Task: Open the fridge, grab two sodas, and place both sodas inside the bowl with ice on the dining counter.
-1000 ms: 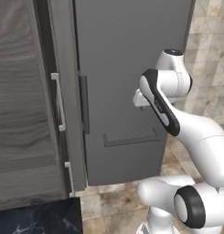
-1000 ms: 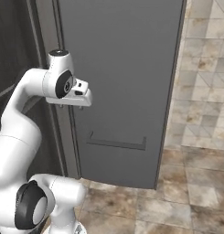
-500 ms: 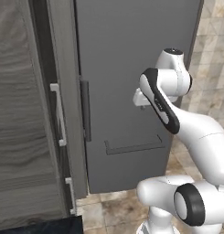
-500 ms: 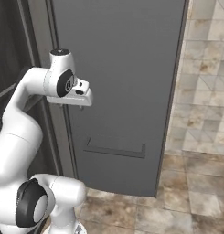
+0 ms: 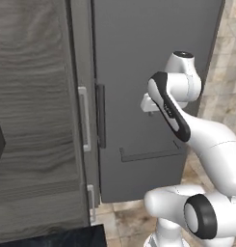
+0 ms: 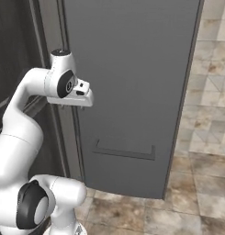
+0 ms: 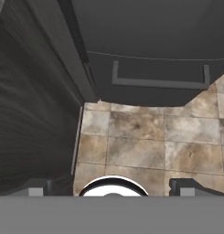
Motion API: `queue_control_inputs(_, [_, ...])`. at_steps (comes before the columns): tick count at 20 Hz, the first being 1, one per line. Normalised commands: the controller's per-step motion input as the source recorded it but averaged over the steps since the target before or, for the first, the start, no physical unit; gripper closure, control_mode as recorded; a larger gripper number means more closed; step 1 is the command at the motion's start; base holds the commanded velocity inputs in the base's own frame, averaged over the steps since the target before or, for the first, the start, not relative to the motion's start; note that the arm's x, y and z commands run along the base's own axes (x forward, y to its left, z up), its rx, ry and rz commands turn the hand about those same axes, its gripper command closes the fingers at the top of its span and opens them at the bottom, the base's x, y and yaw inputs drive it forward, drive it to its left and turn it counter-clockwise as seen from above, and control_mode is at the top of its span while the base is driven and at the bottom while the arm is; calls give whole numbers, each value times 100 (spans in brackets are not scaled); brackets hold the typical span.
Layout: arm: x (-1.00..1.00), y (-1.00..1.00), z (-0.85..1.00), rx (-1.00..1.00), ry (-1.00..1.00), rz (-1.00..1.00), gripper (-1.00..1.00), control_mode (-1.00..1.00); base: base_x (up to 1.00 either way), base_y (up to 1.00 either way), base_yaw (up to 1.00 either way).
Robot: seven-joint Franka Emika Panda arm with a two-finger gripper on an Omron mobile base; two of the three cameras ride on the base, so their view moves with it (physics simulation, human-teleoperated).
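Kitchen, tan tile floor, wood-grain cabinet panels [image 5: 37,116] on the left, then the fridge [image 5: 148,58], door shut, its long vertical handle [image 5: 100,116] at the door's left edge. Claw [image 7: 113,187] released, empty, aimed down at the floor; handle lies left of it.

No writing, label, brand, number or sign can be read anywhere here: the fridge [image 5: 153,87] door is plain dark grey, and the wood-grain cabinet panels [image 5: 37,120] and the floor tiles [image 6: 201,137] carry no markings.
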Motion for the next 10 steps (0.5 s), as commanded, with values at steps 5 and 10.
queue_control_inputs(5, [0,0,0,0,0,0,-100,100,3,65,0])
queue_control_inputs(10, [0,0,0,0,0,0,-100,100,22,47,0])
